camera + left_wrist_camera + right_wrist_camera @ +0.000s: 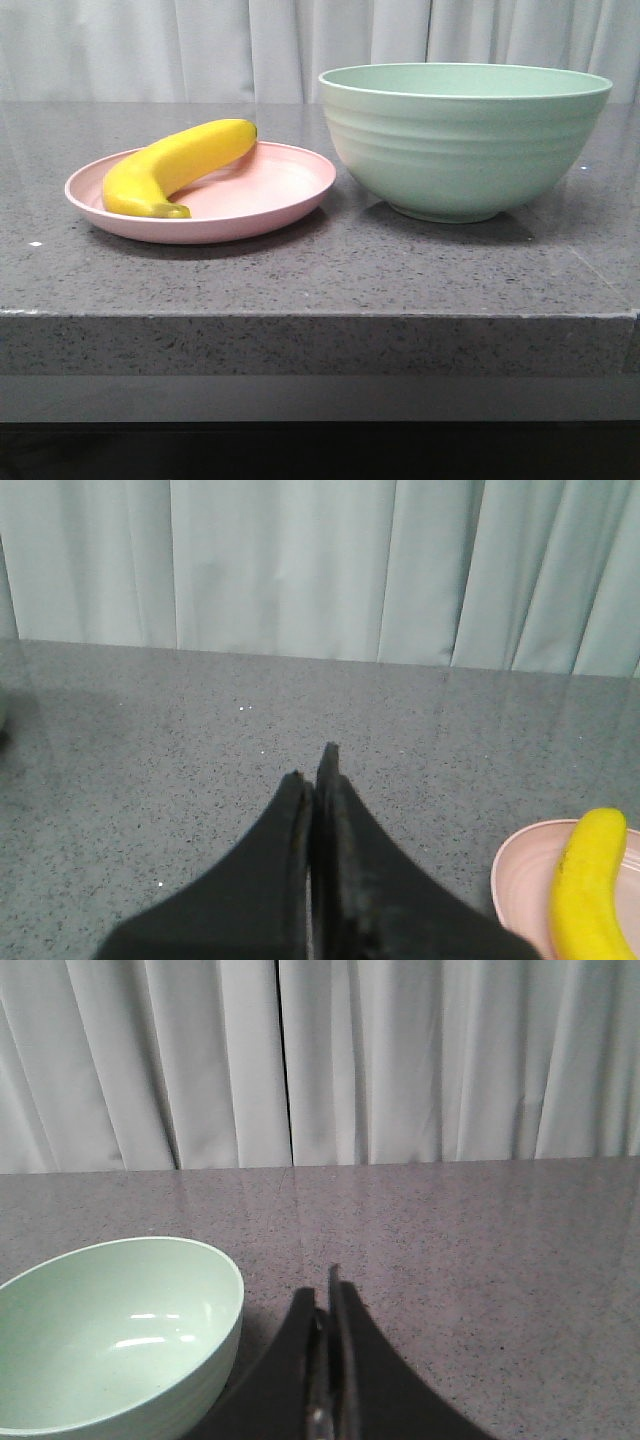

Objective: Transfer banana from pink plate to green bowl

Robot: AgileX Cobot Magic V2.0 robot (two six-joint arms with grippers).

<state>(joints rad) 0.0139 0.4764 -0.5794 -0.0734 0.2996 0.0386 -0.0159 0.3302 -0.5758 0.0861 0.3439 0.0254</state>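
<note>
Banana: single smooth, curved, bright yellow banana (178, 163) with greenish-brown tips, lying on its side inside the plate, not yet lifted.

Banana's long axis: slanted in the front view, near tip low at the plate's front left, far tip raised over the back rim and pointing toward the bowl.

Plate: shallow round pale pink matte plate (290, 192) with a raised rim, on the left part of the desk.

Bowl: large deep round pale mint-green matte bowl (463, 140) with horizontal ridges outside, just right of the plate, rims near but apart; nothing visible inside in the right wrist view.

Left tool: black left tool (313, 763), fingers pressed together on nothing, above bare desk; banana and plate edge show at the side of its camera, offset from the fingertips rather than ahead of them.

Right tool: black right tool (330, 1285), fingers likewise together and empty, with the bowl just beside it and no banana in its camera.

Nearer arm: left, judged from the banana showing only in its wrist view.

Coming move: probably a sideways shift of the left tool toward the plate, fingers parted, closing across the banana's width rather than along its length.

Desk: dark grey speckled stone desk (320, 270), pale curtain behind.
</note>
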